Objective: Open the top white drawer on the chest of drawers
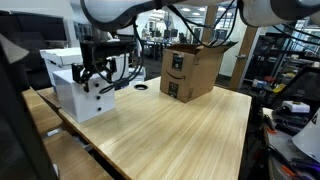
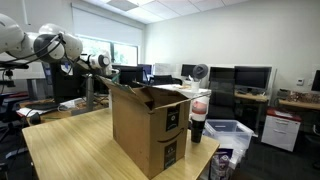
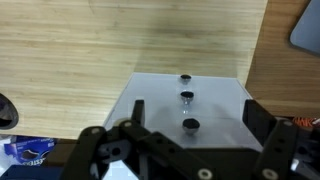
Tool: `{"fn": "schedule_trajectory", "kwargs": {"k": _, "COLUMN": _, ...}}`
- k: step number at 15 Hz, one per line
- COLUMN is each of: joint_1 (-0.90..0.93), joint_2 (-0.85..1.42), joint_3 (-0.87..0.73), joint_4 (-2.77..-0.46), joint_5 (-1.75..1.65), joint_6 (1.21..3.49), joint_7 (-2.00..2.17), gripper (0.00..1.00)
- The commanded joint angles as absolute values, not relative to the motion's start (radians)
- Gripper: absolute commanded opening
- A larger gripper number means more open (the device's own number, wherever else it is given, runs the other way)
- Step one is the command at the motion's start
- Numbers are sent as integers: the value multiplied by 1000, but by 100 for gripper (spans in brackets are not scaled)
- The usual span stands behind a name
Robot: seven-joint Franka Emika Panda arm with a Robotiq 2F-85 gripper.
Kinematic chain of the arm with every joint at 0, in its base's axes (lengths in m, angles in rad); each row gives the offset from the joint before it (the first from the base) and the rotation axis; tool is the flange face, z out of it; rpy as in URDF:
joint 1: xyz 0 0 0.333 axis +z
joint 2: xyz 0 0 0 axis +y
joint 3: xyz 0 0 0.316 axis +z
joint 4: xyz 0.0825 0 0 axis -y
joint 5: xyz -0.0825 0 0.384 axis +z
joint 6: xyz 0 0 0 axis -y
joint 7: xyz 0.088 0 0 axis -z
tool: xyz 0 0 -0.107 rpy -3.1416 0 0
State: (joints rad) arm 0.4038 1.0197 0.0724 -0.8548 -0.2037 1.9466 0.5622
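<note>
The chest of drawers (image 1: pixel 78 98) is a small white cube at the table's left end. In the wrist view I look down its flat white front (image 3: pixel 215 100), with dark knobs in a line. The nearest knob (image 3: pixel 190 125) is on the top white drawer (image 3: pixel 160 120), and another knob (image 3: pixel 186 96) is farther down. My gripper (image 3: pixel 197 115) is open, with its two black fingers wide apart on either side of the nearest knob and not touching it. In an exterior view the gripper (image 1: pixel 96 74) hangs at the chest's upper front. In the exterior view from the far side of the cardboard box, the chest is hidden.
A large open cardboard box (image 1: pixel 190 72) stands at the table's back and fills the foreground in an exterior view (image 2: pixel 150 130). A white lidded storage box (image 1: pixel 60 57) sits behind the chest. A small dark ring (image 1: pixel 140 87) lies on the wooden table (image 1: pixel 170 130).
</note>
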Motion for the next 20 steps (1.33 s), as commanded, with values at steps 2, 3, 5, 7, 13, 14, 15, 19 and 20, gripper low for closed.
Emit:
{"fn": "schedule_trajectory", "kwargs": {"k": 2, "joint_1": 406, "joint_2": 1056, "joint_3": 67, "joint_4": -796, "joint_5": -194, "joint_6": 1921, "joint_7": 603, "gripper": 100}}
{"fn": "schedule_trajectory", "kwargs": {"k": 3, "joint_1": 406, "joint_2": 1062, "joint_3": 65, "joint_4": -788, "joint_5": -195, "joint_6": 1919, "joint_7": 609, "gripper": 100}}
{"fn": "schedule_trajectory", "kwargs": {"k": 5, "joint_1": 406, "joint_2": 1074, "joint_3": 64, "joint_4": -770, "joint_5": -195, "joint_6": 1918, "joint_7": 625, "gripper": 86}}
{"fn": "schedule_trajectory", "kwargs": {"k": 7, "joint_1": 406, "joint_2": 1080, "joint_3": 63, "joint_4": -759, "joint_5": -195, "joint_6": 1916, "joint_7": 634, "gripper": 71}}
{"fn": "schedule_trajectory", "kwargs": {"k": 13, "joint_1": 407, "joint_2": 1088, "joint_3": 60, "joint_4": -742, "joint_5": -199, "joint_6": 1913, "joint_7": 642, "gripper": 35}}
{"fn": "schedule_trajectory", "kwargs": {"k": 14, "joint_1": 408, "joint_2": 1088, "joint_3": 60, "joint_4": -740, "joint_5": -200, "joint_6": 1911, "joint_7": 642, "gripper": 29}}
{"fn": "schedule_trajectory", "kwargs": {"k": 15, "joint_1": 410, "joint_2": 1089, "joint_3": 59, "joint_4": -738, "joint_5": -201, "joint_6": 1910, "joint_7": 643, "gripper": 24}}
{"fn": "schedule_trajectory", "kwargs": {"k": 19, "joint_1": 410, "joint_2": 1088, "joint_3": 56, "joint_4": -739, "joint_5": -201, "joint_6": 1899, "joint_7": 643, "gripper": 6}}
{"fn": "schedule_trajectory", "kwargs": {"k": 20, "joint_1": 410, "joint_2": 1087, "joint_3": 55, "joint_4": -740, "joint_5": -200, "joint_6": 1892, "joint_7": 644, "gripper": 6}}
